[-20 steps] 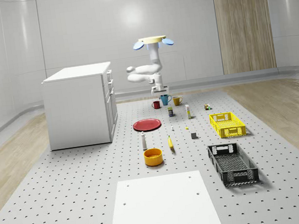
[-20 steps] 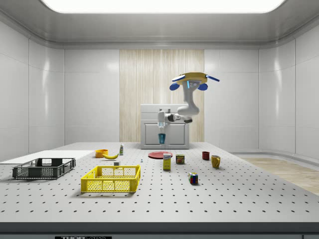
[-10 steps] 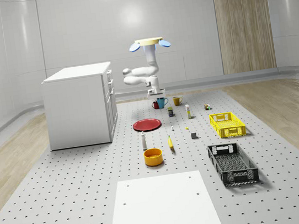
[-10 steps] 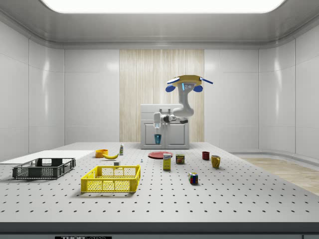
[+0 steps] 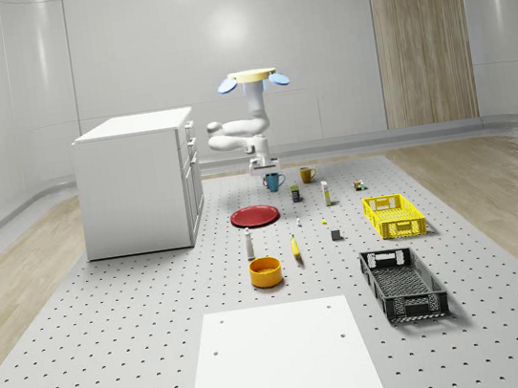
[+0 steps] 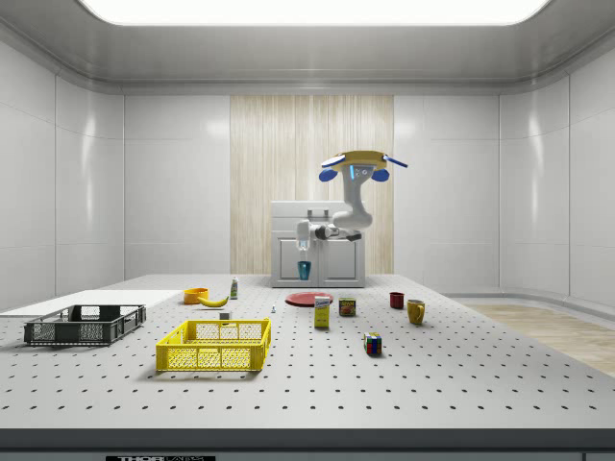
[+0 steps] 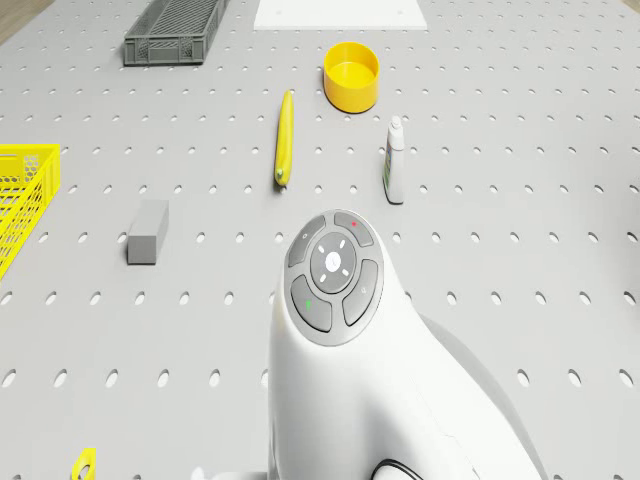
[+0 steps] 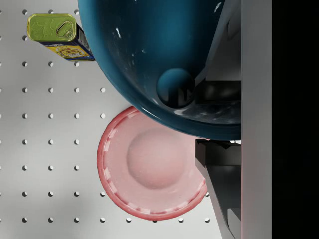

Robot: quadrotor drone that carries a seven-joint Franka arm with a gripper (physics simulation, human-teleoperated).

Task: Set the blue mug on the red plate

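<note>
The perforated surface (image 5: 118,358) spans the room, with a white cabinet (image 5: 138,180) standing at the whole-scene view's left and a white sheet (image 5: 282,360) lying at the near edge. The drone (image 5: 251,78) hovers in the air above the far part of the surface, beyond the plate, its arm (image 5: 236,134) folded below it and ending in the gripper (image 5: 264,165), which points down. A black crate (image 5: 403,282) and a yellow crate (image 5: 393,215) lie toward the whole-scene view's right. The red plate (image 5: 255,216) lies flat on the surface near the cabinet; in the wrist view it (image 8: 149,162) appears below and partly behind the mug. The blue mug (image 5: 274,181) hangs in the air, clear of the surface, its rim gripped by the jaws; in the side view it (image 6: 304,270) is above the plate (image 6: 308,299), and in the wrist view its dark blue interior (image 8: 159,55) lies close to the camera with a jaw finger (image 8: 224,179) beside it. A yellow bowl (image 5: 265,271), a banana (image 5: 295,247), a white bottle (image 5: 250,243) and a grey block (image 5: 336,234) lie nearer the whole-scene camera than the plate. A yellow mug (image 5: 307,175) stands just beyond, and a tin (image 8: 60,30) lies near the plate.
</note>
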